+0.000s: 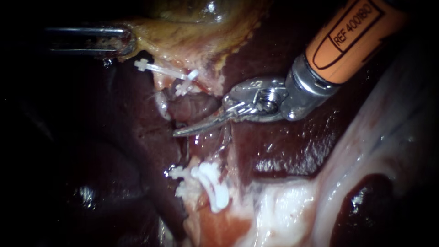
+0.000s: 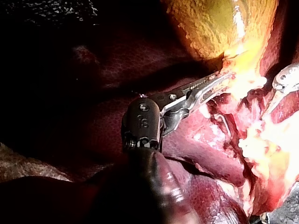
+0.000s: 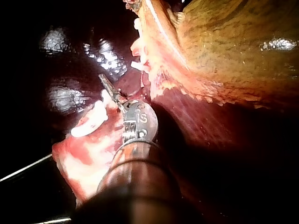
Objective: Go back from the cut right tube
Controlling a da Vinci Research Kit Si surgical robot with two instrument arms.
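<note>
Traction from left pincer (image 1: 125,44), clamped on gallbladder (image 1: 192,33), holds the gap between clips (image 1: 212,183) open around right pincer (image 1: 197,126), closed and empty.

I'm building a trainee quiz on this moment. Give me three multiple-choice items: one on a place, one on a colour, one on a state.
1. What do the jaws of the left instrument grip?
A. the edge of the gallbladder
B. a white clip
C. the liver

2. What colour is the shaft of the right instrument?
A. blue
B. orange
C. green

3. The right instrument's jaws are:
A. wide open
B. shut on a clip
C. shut, holding nothing

Answers:
1 A: yellowish gallbladder tissue sits pinched between the jaws.
2 B: the shaft above the metal wrist is orange.
3 C: the curved jaws lie together, free of tissue and clips.
</note>
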